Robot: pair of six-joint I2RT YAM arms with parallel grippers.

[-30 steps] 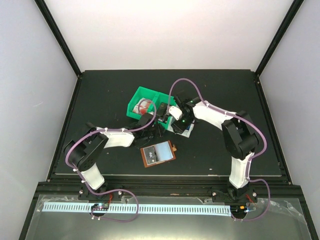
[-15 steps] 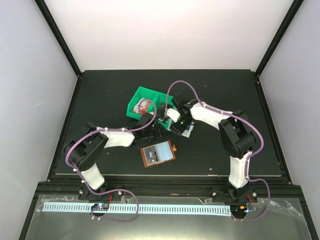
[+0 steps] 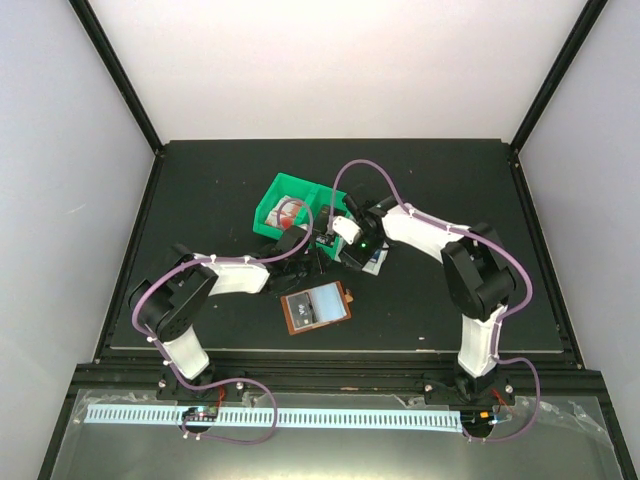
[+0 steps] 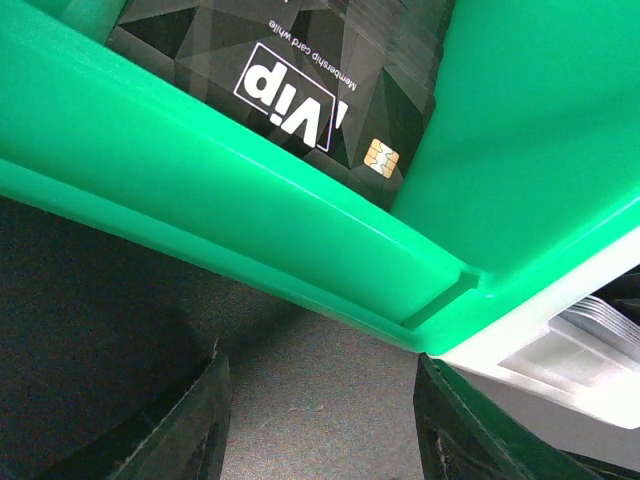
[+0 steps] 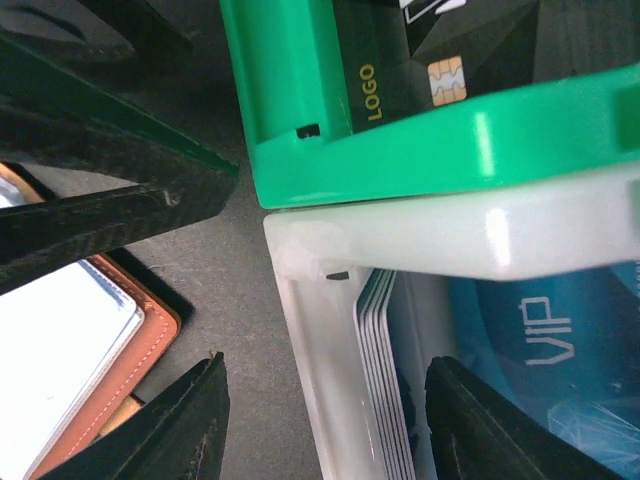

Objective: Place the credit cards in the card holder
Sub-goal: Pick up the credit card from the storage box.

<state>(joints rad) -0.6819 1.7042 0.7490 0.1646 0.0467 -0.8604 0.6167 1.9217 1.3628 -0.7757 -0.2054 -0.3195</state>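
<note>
The card holder [image 3: 316, 307] lies open on the dark table, and its brown edge [image 5: 120, 370] shows in the right wrist view. A black VIP credit card [image 4: 290, 70] lies in the green bin [image 3: 285, 190]. A stack of credit cards [image 5: 385, 380] stands on edge in the white bin [image 5: 450, 235], beside a blue VIP card [image 5: 540, 340]. My right gripper [image 5: 325, 430] is open, straddling the white bin's wall and the stack's edges without touching them. My left gripper [image 4: 320, 420] is open over bare table at the green bin's corner, holding nothing.
The green bin's rim [image 4: 250, 230] and the white bin [image 4: 560, 350] sit side by side mid-table, just beyond both grippers. One left finger [image 5: 100, 190] crosses the right wrist view close by. A red-and-white card [image 3: 288, 209] lies in the green bin's far compartment.
My right gripper has shifted a little left, closer to the left gripper, over the white bin. The left arm, the bins and the card holder have not moved.
</note>
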